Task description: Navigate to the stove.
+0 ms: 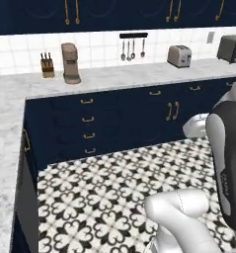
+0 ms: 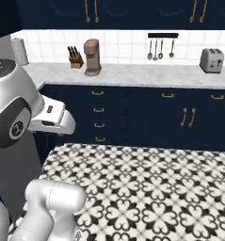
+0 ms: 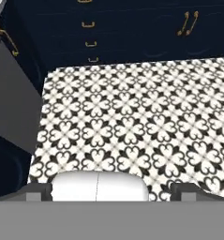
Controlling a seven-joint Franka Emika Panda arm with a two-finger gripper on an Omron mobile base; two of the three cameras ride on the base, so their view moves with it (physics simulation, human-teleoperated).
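The claw (image 3: 111, 190) hangs over the patterned floor (image 3: 132, 122), its finger tips (image 3: 38, 191) set wide apart, gripping nothing. At twelve o'clock stand navy cabinets (image 1: 124, 118); on the worktop (image 1: 139, 74) above them sit a coffee maker (image 1: 70, 63), knife block (image 1: 47, 65) and toaster (image 1: 179, 56). I cannot tell where the stove is.

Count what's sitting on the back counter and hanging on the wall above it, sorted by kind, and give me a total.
Knife block: 1
Coffee maker: 1
Toaster: 1
Toaster oven: 1
Hanging utensils on the rail: 4
Total: 8
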